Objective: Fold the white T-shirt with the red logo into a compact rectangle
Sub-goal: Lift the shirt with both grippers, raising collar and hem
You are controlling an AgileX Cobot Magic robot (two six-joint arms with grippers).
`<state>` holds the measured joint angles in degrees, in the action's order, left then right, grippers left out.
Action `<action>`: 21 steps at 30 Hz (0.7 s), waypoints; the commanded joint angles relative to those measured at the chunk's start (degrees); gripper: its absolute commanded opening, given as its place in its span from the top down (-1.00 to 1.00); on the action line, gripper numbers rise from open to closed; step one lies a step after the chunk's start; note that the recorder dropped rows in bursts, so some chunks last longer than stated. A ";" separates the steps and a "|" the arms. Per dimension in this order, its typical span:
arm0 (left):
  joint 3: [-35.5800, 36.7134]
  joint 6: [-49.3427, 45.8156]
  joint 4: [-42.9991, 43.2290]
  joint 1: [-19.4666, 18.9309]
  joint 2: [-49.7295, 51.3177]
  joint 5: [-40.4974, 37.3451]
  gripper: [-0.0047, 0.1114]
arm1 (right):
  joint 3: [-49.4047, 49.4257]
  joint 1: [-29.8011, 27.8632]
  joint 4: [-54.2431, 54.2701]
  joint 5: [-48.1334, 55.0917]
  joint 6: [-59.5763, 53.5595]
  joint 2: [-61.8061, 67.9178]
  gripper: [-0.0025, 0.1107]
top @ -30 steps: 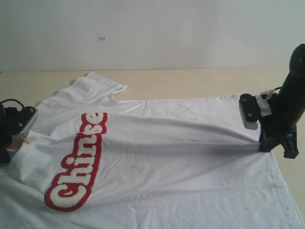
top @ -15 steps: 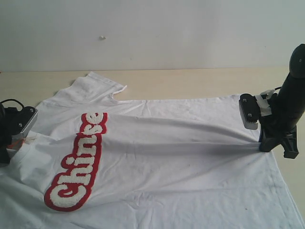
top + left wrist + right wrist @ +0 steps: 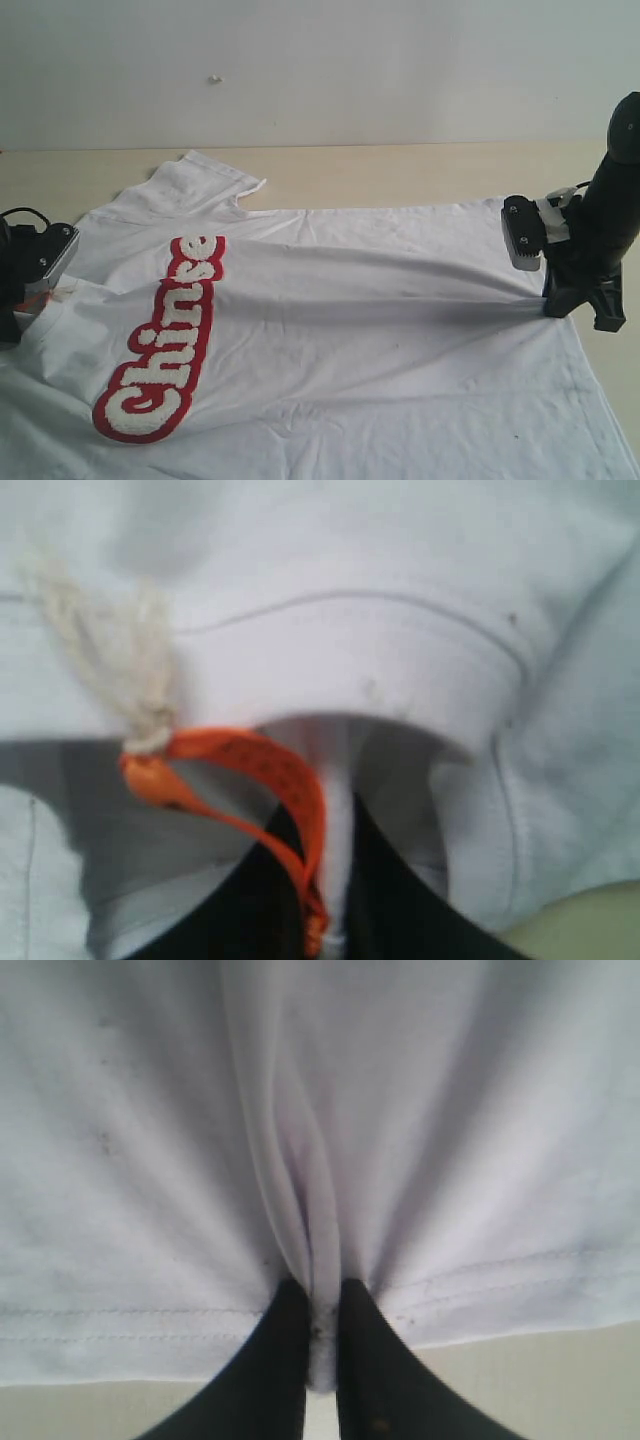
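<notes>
The white T-shirt [image 3: 380, 330] is lying spread, chest up, over most of the worktop [image 3: 420, 170], with one sleeve [image 3: 200, 180] pointing toward the far edge and the red logo [image 3: 160, 345] sitting toward the left side. The left gripper [image 3: 328, 865] is sitting at the worktop's left side, its jaws clenching white cloth just under the ribbed collar [image 3: 400, 670] together with the orange neck tag [image 3: 250, 775]. The right gripper [image 3: 322, 1305] is standing near the right edge, its jaws squeezing a fold of the hem [image 3: 520, 1280], and a taut ridge of cloth is running from there across the shirt.
</notes>
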<state>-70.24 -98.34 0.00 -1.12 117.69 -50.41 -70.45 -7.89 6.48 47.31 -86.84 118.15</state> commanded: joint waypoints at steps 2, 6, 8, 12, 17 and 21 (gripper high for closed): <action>0.73 1.31 0.87 -0.47 0.46 2.01 0.92 | 0.23 -0.12 -1.13 -5.43 1.68 0.84 0.96; -0.95 1.54 1.23 -0.47 -2.02 2.49 0.92 | -0.78 -0.12 -0.18 -4.54 5.15 -2.27 0.96; -1.81 2.35 1.23 -0.47 -3.86 2.49 0.92 | -1.21 -0.12 0.66 -4.27 6.87 -4.50 0.96; -2.38 3.04 1.23 -0.47 -7.45 2.49 0.92 | -1.89 -0.12 2.04 -3.33 7.42 -9.22 0.96; -2.38 2.91 1.23 -0.47 -11.65 2.35 0.92 | -1.89 -0.12 2.62 -2.01 5.94 -15.48 0.96; -2.38 3.30 1.12 -0.47 -15.11 2.35 0.92 | -1.89 -0.12 5.27 -2.01 5.94 -20.05 0.96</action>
<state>-72.33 -95.82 0.64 -1.12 105.18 -47.99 -71.98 -7.89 9.94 45.16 -80.35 101.22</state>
